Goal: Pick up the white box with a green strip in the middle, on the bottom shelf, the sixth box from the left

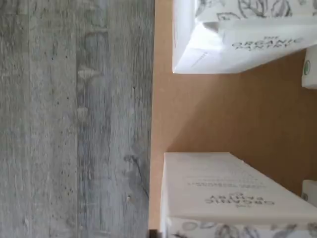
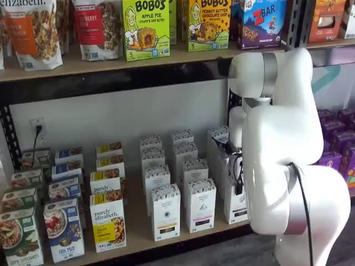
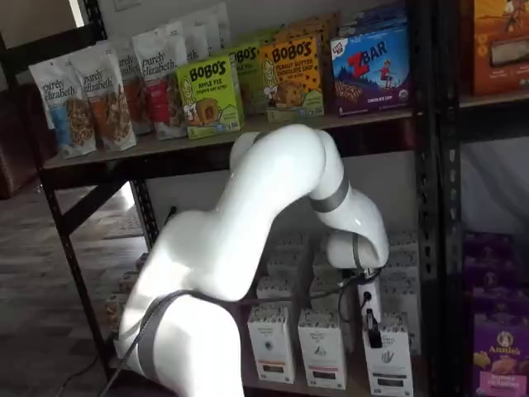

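Note:
Rows of tall white boxes with speckled tops stand on the bottom shelf (image 2: 138, 235). My gripper (image 2: 237, 185) hangs from the white arm at the right end of these rows, just above and in front of the rightmost front white box (image 2: 236, 208). In a shelf view its black finger (image 3: 374, 337) shows side-on against that box (image 3: 390, 364), so no gap can be judged. The wrist view shows two white "Organic Pantry" boxes (image 1: 237, 188) (image 1: 237, 39) with bare plywood (image 1: 223, 114) between them. A dark fingertip just shows at the bottom edge there.
Colourful cereal boxes (image 2: 107, 219) fill the shelf's left part. Purple boxes (image 3: 496, 347) stand to the right beyond a black upright (image 3: 446, 207). The upper shelf (image 2: 111, 64) carries snack boxes and bags. Grey wood floor (image 1: 74, 119) lies before the shelf edge.

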Robot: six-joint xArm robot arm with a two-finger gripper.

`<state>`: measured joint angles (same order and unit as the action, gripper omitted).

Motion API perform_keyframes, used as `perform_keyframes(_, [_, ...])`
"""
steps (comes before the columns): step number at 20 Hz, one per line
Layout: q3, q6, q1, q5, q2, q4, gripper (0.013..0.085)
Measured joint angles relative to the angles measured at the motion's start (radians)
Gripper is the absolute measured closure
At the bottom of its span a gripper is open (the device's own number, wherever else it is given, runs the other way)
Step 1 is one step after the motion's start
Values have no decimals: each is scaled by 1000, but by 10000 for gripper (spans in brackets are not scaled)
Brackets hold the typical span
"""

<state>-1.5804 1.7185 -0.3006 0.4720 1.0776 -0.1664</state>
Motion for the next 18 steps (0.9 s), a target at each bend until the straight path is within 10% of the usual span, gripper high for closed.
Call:
perform_keyframes(12, [77,-71,12,-38,-46,-64,490])
perform_keyframes(18, [240,-199,29,-91,-145,-179,490])
